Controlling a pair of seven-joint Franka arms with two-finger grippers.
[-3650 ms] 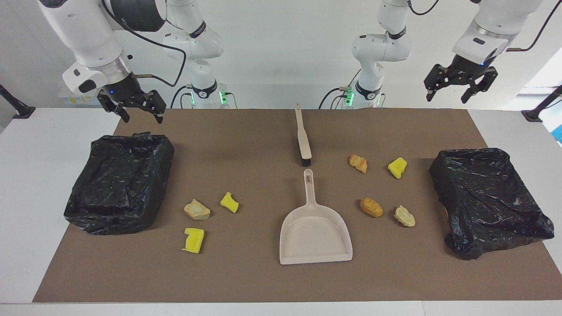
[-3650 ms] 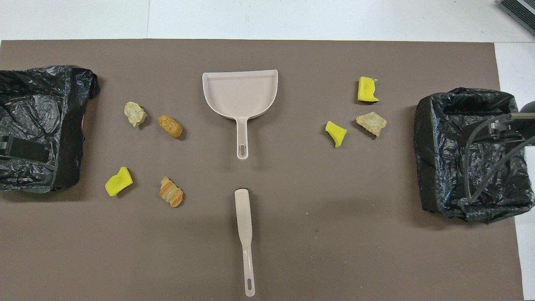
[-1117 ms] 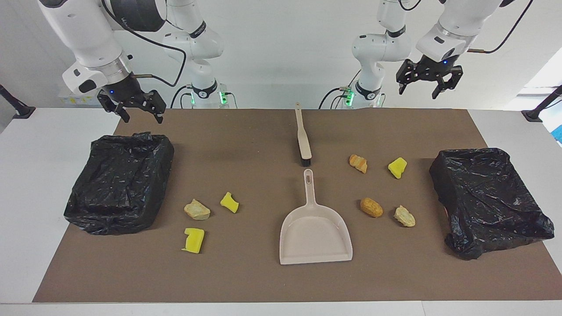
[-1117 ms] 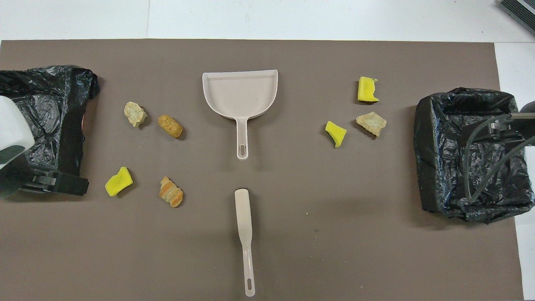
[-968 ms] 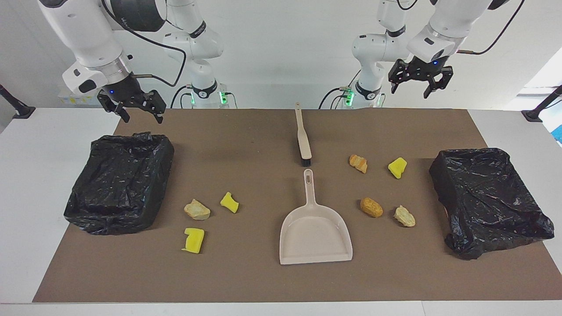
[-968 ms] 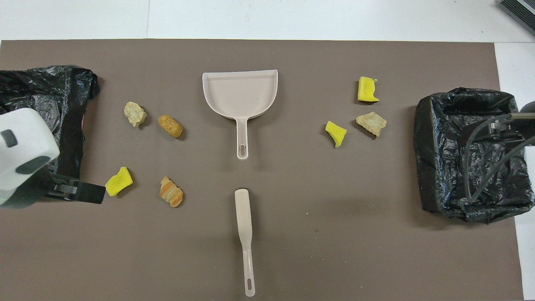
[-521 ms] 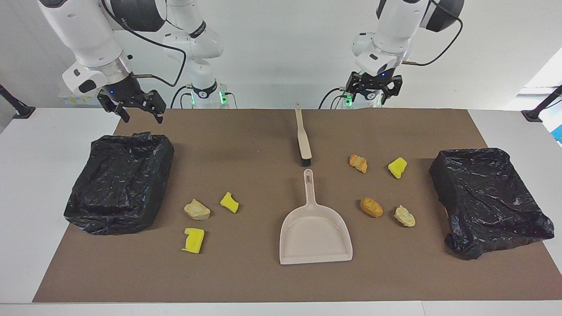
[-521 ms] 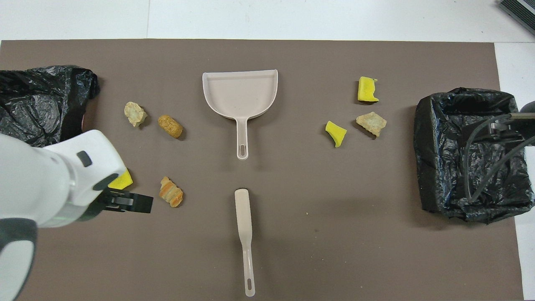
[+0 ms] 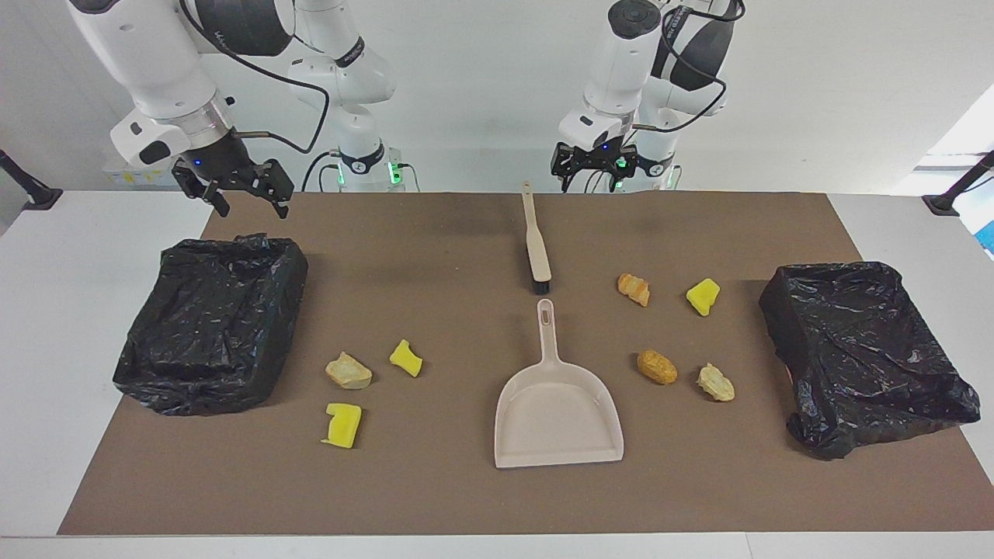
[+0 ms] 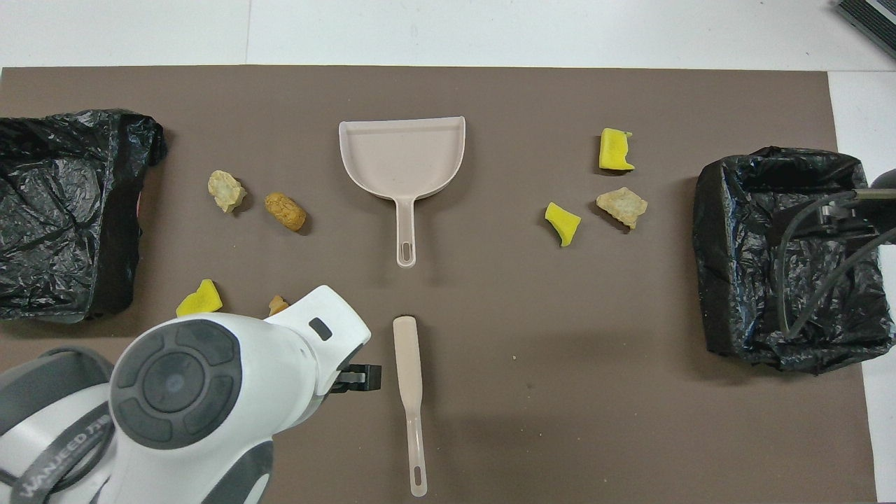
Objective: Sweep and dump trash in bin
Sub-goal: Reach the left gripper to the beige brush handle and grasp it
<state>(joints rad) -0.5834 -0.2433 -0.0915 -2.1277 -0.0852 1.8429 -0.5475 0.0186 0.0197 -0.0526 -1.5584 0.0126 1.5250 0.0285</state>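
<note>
The left tool (image 9: 594, 161) has swung from above the left arm's end of the worktop to the middle of the robots' edge, where it now hangs over the mat just beside the brush (image 9: 536, 248) handle, fingers wide and holding nothing. The right tool (image 9: 239, 189) has stayed over its bin (image 9: 213, 326), also wide and empty.

The trash (image 9: 657, 366) lies in 2 groups on the mat (image 9: 435, 481): 4 scraps between the dustpan (image 9: 555, 411) and the left arm's bin (image 9: 862, 353), 3 between the dustpan and the right arm's bin. The brown lump's long axis runs slantwise to the mat edges; the other scraps are too lumpy to give a heading. The brush lies lengthwise toward the robots, bristles toward the dustpan handle, which points back at it.

The overhead view shows only 1 finger of the left tool (image 10: 364, 378), and the left arm hides most of 1 orange scrap (image 10: 277, 305). The facing view shows all 7 scraps and both tools whole.
</note>
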